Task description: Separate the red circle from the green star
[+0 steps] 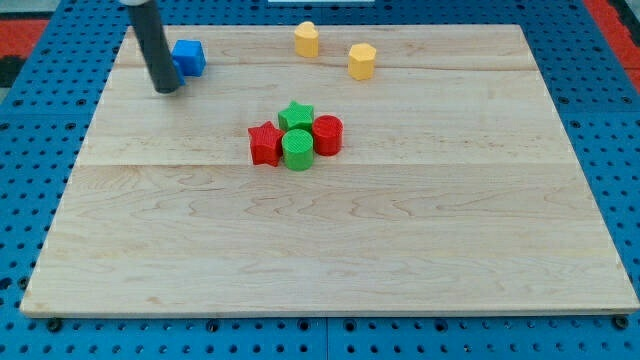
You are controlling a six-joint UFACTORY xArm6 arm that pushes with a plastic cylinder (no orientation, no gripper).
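The red circle (327, 134) sits near the middle of the wooden board (330, 250), touching the green star (296, 115) at its upper left. A green circle (297, 149) lies just below the star and a red star (265, 144) to its left; the four form a tight cluster. My tip (167, 88) is at the view's upper left, just left of a blue cube (188, 57), far from the cluster.
Two yellow blocks stand near the view's top: one (307, 40) above the cluster, the other (361, 61) to its right. The board lies on a blue perforated surface (40, 130).
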